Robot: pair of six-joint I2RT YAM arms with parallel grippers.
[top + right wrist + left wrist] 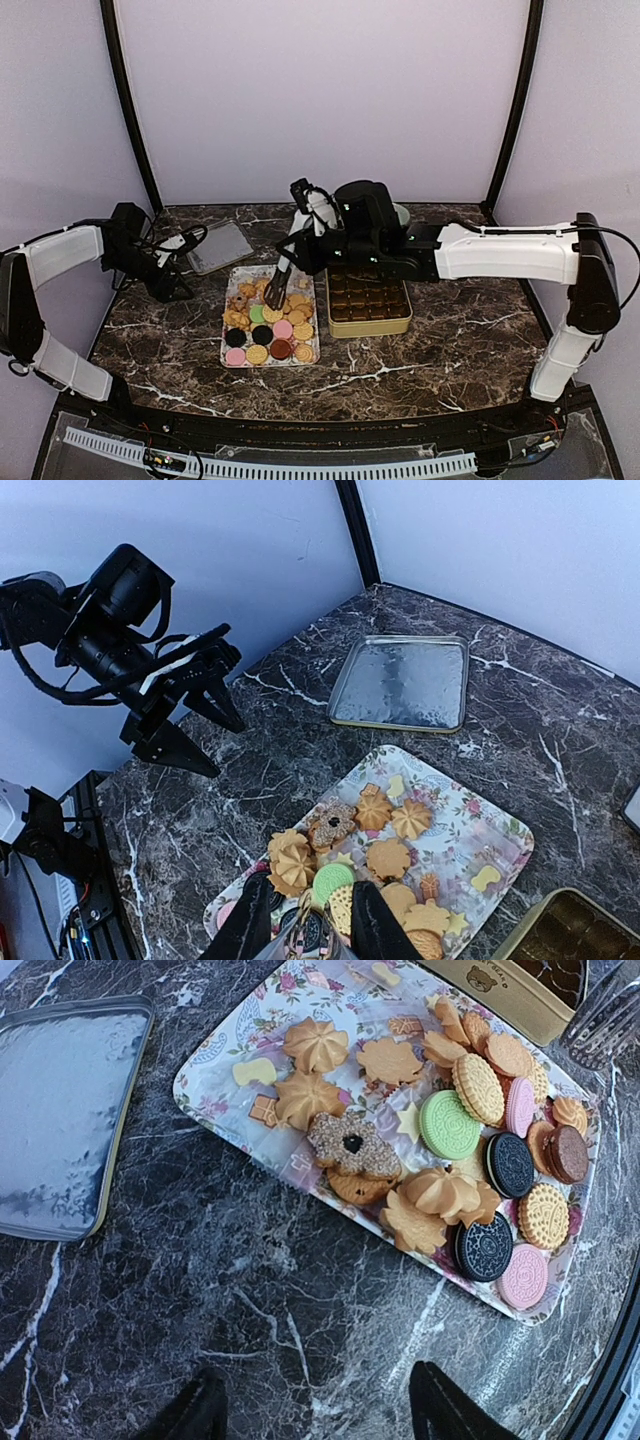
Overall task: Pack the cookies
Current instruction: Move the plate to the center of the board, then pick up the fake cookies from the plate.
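The cookies (268, 322) lie heaped on a flowery tray (236, 272): tan rosettes, a green disc (450, 1125), pink and dark discs. My right gripper (272, 298) hangs high over the tray's far half. In the right wrist view, the right gripper (310, 935) has its fingers drawn in on a slotted tool, with the cookies (388, 858) beneath. My left gripper (178, 292) stands open over bare marble left of the tray. In the left wrist view, nothing is between the fingers of the left gripper (320, 1415). The right wrist view also shows the left gripper (222, 748).
A gold tin (370, 328) with brown compartments sits right of the tray, with a narrow gap between them; its wall (490, 990) shows bear pictures. The tin's lid (220, 245) lies upside down at the far left. The same lid (400, 683) lies beyond the tray (500, 835). Purple walls close in the back.
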